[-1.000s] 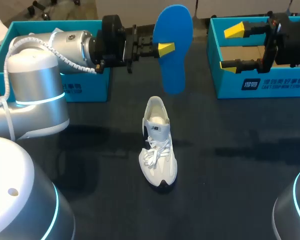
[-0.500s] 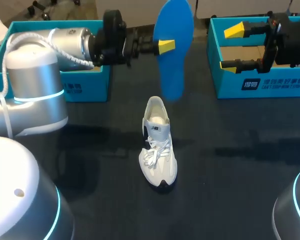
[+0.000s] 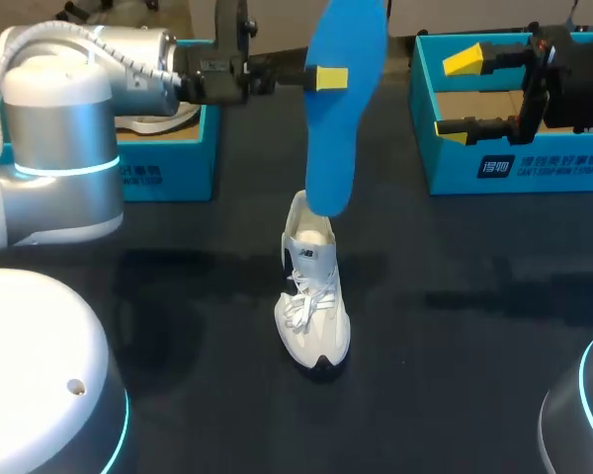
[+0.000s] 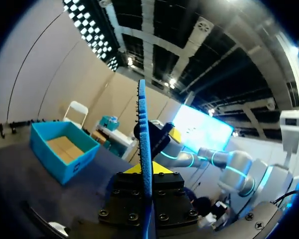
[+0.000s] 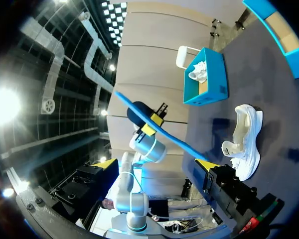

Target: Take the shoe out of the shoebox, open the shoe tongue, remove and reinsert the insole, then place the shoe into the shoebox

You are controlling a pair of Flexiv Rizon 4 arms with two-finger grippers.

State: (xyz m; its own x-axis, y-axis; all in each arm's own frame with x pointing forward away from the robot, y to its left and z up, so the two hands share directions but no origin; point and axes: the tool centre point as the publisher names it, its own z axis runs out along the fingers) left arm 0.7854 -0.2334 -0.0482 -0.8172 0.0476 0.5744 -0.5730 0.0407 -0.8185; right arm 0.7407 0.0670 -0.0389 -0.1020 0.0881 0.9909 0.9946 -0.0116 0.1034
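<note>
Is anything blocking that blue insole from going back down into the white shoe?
Nothing visible does. The left gripper holds the blue insole with its lower end by the heel opening of the white shoe, which shows open. The right gripper is off to the side, over a shoebox.

Silver arms [image 3: 54,148], cyan rings [image 3: 64,168], yellow-tipped end effectors [image 3: 331,77]

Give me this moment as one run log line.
left gripper: shut on blue insole, upright over white shoe heel | right gripper: open, over right shoebox | white shoe: standing on table
</note>
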